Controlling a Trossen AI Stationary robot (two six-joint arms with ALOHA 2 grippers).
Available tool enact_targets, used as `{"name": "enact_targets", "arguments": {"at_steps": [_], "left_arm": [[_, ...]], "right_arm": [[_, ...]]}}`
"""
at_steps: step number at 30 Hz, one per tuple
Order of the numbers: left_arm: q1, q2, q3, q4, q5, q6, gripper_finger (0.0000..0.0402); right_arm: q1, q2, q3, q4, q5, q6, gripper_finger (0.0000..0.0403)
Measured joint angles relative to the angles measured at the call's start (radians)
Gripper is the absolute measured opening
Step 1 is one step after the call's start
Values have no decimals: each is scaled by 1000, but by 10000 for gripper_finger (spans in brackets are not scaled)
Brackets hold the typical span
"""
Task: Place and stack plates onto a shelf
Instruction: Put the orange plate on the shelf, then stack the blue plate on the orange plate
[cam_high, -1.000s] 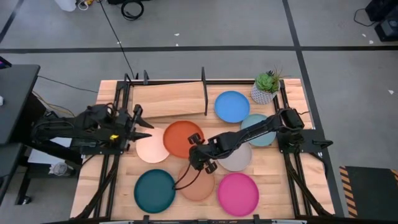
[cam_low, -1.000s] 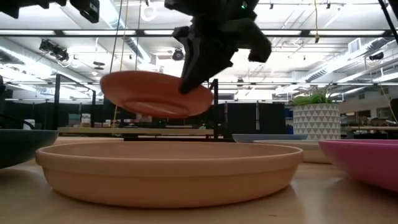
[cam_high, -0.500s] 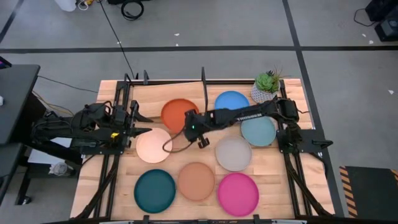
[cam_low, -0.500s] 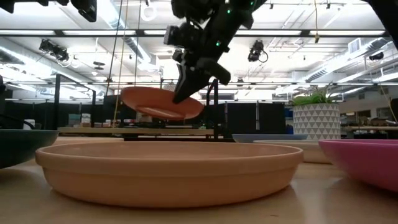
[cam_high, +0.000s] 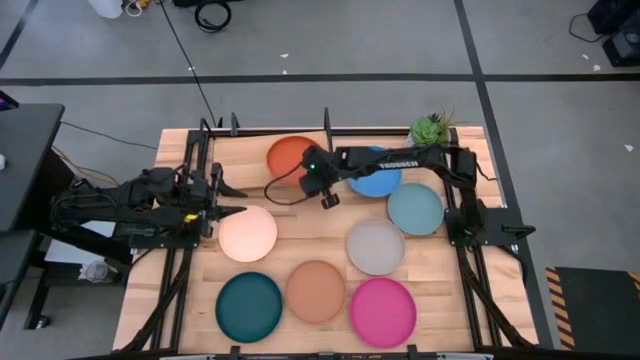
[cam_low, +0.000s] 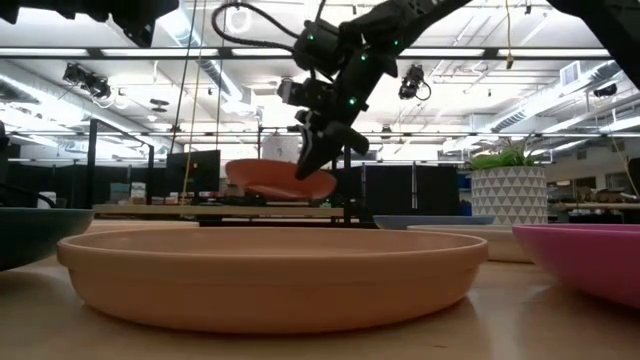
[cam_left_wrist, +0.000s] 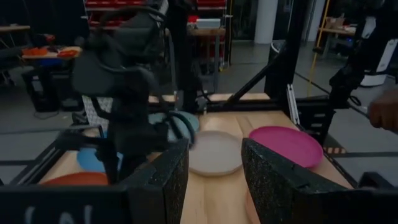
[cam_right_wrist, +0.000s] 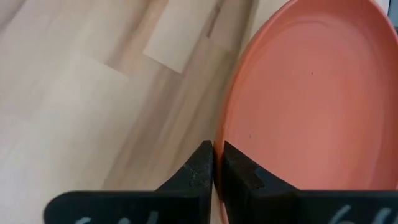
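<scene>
Right tool (cam_high: 313, 177) clamped the orange plate (cam_high: 291, 156) by its rim, just above the shelf (cam_high: 250, 165); left tool (cam_high: 232, 199) waited, fingers apart, beside the cream plate (cam_high: 247, 233).

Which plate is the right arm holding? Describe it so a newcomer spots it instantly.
Start at the wooden shelf along the table's far edge, left of the potted plant. Over its right end the right claw pinches the rim of the orange plate, held above the board. It is the only orange plate and the only one off the tabletop.
</scene>
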Motion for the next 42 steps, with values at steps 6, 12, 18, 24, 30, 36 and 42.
{"name": "enact_targets", "arguments": {"at_steps": [6,12,18,24,30,36,42], "left_arm": [[0,0,0,-16,0,-34,156],[0,0,0,-22,0,-49,156],[0,0,0,-64,0,-29,156],[0,0,0,-80,0,-9,156],[0,0,0,-80,0,-57,156],[0,0,0,-80,0,-53,156],[0,0,0,-80,0,-56,156]], "right_arm": [[-36,2,-11,20,-19,6,38],[-12,2,-11,19,11,32,78],[57,2,50,-51,52,119,112],[143,1,98,-105,80,163,121],[234,1,99,-236,80,233,121],[285,0,99,-403,81,380,126],[252,0,52,-568,150,603,128]]}}
